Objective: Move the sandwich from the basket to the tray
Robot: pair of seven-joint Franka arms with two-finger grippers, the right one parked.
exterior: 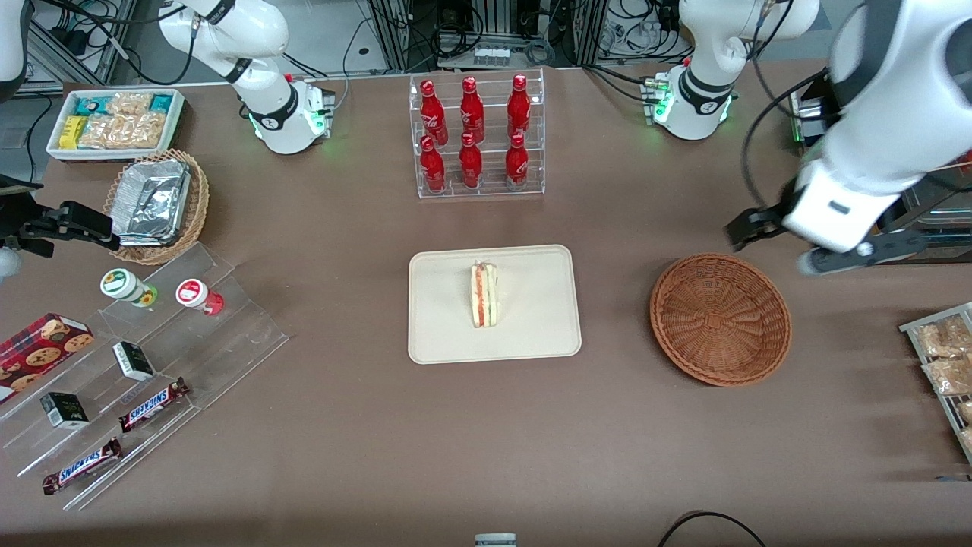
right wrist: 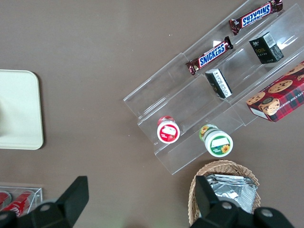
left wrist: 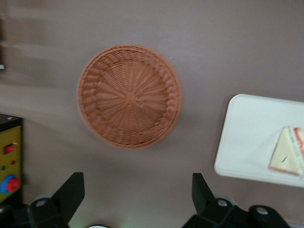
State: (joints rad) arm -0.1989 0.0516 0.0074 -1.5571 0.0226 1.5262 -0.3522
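The sandwich (exterior: 484, 295) stands on its edge in the middle of the cream tray (exterior: 440, 334), its pink and green filling facing up. The reddish-brown wicker basket (exterior: 720, 319) sits beside the tray toward the working arm's end and holds nothing. My left gripper (exterior: 805, 245) hangs high above the table, a little farther from the front camera than the basket, open and empty. In the left wrist view the gripper (left wrist: 137, 190) has its jaws wide apart, with the basket (left wrist: 129, 97), the tray (left wrist: 247, 133) and the sandwich (left wrist: 288, 151) in sight.
A clear rack of red bottles (exterior: 476, 137) stands farther from the camera than the tray. A wire rack of snack bags (exterior: 945, 365) lies at the working arm's end. Acrylic shelves with snacks (exterior: 144, 357), a foil-tray basket (exterior: 156, 205) and a white bin (exterior: 114, 121) lie toward the parked arm's end.
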